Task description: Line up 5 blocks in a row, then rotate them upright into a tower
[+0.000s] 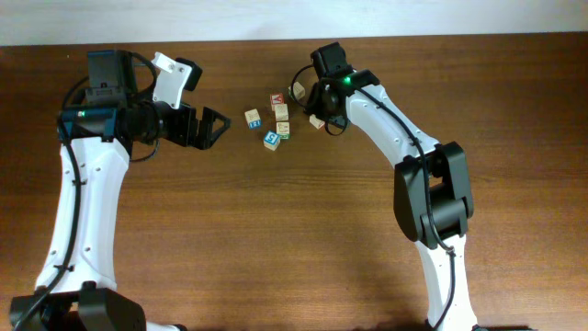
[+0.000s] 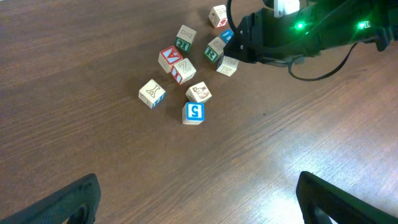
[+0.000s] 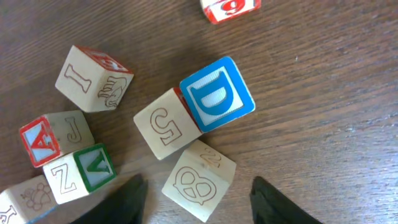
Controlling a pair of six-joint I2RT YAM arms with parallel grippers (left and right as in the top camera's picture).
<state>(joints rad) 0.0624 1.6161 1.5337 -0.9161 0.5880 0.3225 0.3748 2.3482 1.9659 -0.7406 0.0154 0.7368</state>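
Observation:
Several pale wooden alphabet blocks lie clustered at the table's far middle (image 1: 276, 119). In the right wrist view a plain tan block (image 3: 198, 180) with an engraved 8 sits tilted between my right gripper's (image 3: 199, 204) two dark fingers (image 3: 127, 199), with a gap on each side. Just beyond it lie a blue D block (image 3: 217, 93), a tan block (image 3: 166, 127), a green V block (image 3: 81, 174) and a red A block (image 3: 53, 138). My left gripper (image 1: 216, 124) hovers left of the cluster, wide open and empty, with a blue 5 block (image 2: 194, 112) ahead of it.
A red-printed block (image 3: 230, 7) lies apart at the far side of the cluster. The right arm (image 2: 292, 31), with its green light, reaches over the blocks' right side. Bare wooden table (image 1: 294, 239) stretches toward the front.

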